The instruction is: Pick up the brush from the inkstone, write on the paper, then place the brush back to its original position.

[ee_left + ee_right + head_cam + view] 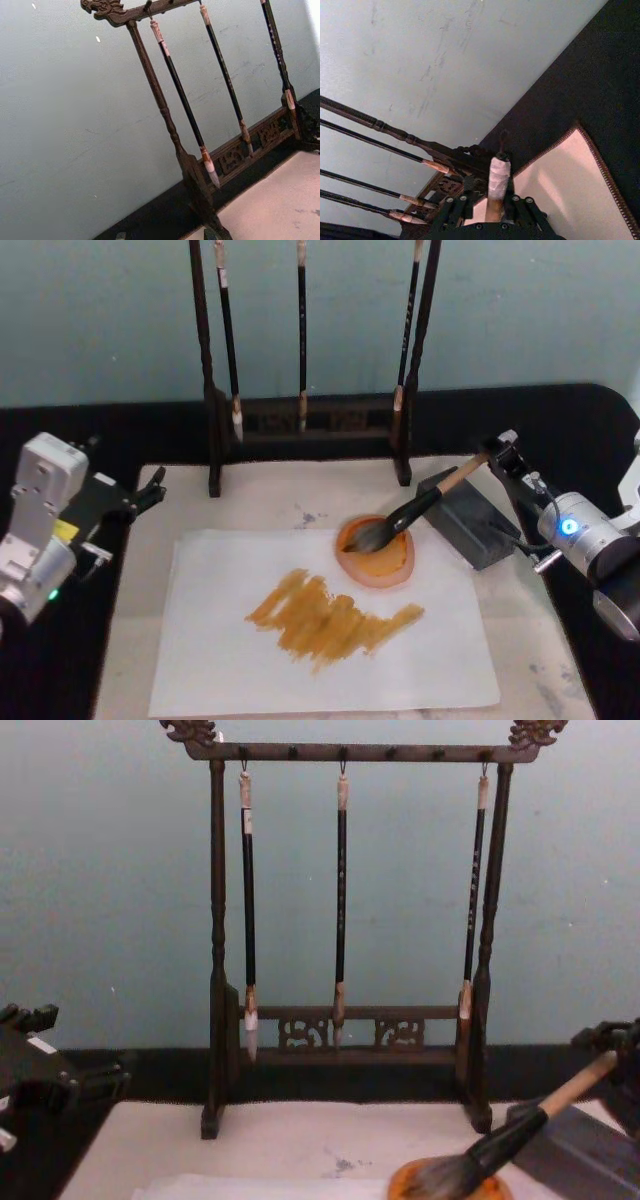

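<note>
The brush [420, 508] lies slanted, its bushy bristles resting in the orange-brown inkstone [392, 565] and its tan handle passing over the grey block. My right gripper [497, 455] is opening around the brush's handle end; the right wrist view shows the whitish end [499, 175] standing between the fingers [520, 206]. In the chest view, the brush [520, 1130] rises from the inkstone [400, 1182] toward the right edge. The white paper [230, 640] carries broad orange-brown strokes in its middle. At the mat's left edge my left gripper [150, 495] is parked, open and holding nothing.
A dark wooden stand [305, 415] with three thin hanging brushes crosses the back of the cream mat [290, 495]. The grey rectangular block [475, 525] sits right of the inkstone. Black tablecloth [140, 430] surrounds the mat.
</note>
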Motion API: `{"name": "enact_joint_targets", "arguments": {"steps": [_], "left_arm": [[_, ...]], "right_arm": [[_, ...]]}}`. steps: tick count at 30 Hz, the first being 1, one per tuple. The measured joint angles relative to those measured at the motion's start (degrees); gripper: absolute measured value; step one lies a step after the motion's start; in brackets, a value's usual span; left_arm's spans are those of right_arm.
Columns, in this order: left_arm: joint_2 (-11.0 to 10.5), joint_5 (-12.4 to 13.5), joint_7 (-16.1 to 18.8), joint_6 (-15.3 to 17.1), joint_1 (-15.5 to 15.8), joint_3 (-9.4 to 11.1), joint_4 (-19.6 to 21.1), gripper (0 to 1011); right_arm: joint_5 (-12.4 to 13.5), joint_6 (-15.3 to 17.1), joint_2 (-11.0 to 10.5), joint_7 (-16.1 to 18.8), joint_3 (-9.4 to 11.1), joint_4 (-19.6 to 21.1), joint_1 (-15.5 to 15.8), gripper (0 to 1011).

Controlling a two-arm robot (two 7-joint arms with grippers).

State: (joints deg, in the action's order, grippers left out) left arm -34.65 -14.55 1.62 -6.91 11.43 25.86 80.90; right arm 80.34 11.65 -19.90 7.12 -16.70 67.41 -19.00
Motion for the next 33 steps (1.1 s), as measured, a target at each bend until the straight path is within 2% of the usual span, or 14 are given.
{"name": "enact_joint_targets", "arguments": {"steps": [5,6,7,8,10,13,15,16,18,19,24,29,33], "left_arm": [[0.0,0.0,0.0,0.0,0.0,0.0,0.0,1010],[0.0,0.0,0.0,0.0,0.0,0.0,0.0,1010],[0.0,0.0,0.0,0.0,0.0,0.0,0.0,1009],[0.0,0.0,0.0,0.0,0.0,0.0,0.0,1010],[0.0,0.0,0.0,0.0,0.0,0.0,0.0,1010],[0.0,0.0,0.0,0.0,0.0,0.0,0.0,1010],[0.0,0.0,0.0,0.0,0.0,0.0,0.0,1009],[0.0,0.0,0.0,0.0,0.0,0.0,0.0,1009],[0.0,0.0,0.0,0.0,0.0,0.0,0.0,1010],[0.0,0.0,0.0,0.0,0.0,0.0,0.0,1010],[0.0,0.0,0.0,0.0,0.0,0.0,0.0,1009],[0.0,0.0,0.0,0.0,0.0,0.0,0.0,1010],[0.0,0.0,0.0,0.0,0.0,0.0,0.0,1010]], "right_arm": [[-0.02,0.02,0.02,-0.02,0.02,0.03,0.02,449],[-0.03,0.03,0.02,-0.03,0.03,0.04,0.02,506],[-0.03,0.03,0.02,-0.03,0.03,0.04,0.03,506],[-0.04,0.03,0.02,-0.03,0.04,0.04,0.03,596],[-0.05,0.03,0.02,-0.03,0.05,0.04,0.03,615],[-0.06,0.03,0.03,-0.03,0.06,0.04,0.03,737],[-0.07,0.03,0.03,-0.03,0.06,0.04,0.03,775],[-0.07,0.03,0.03,-0.03,0.06,0.04,0.03,831],[-0.08,0.03,0.02,-0.03,0.06,0.04,0.03,866],[-0.09,0.03,0.02,-0.03,0.06,0.04,0.03,916],[-0.1,0.03,0.02,-0.03,0.06,0.04,0.03,1000],[-0.05,0.03,-0.04,-0.03,0.02,0.1,0.05,1000],[0.95,0.01,-0.49,-0.49,-0.11,1.01,0.64,1000]]}}
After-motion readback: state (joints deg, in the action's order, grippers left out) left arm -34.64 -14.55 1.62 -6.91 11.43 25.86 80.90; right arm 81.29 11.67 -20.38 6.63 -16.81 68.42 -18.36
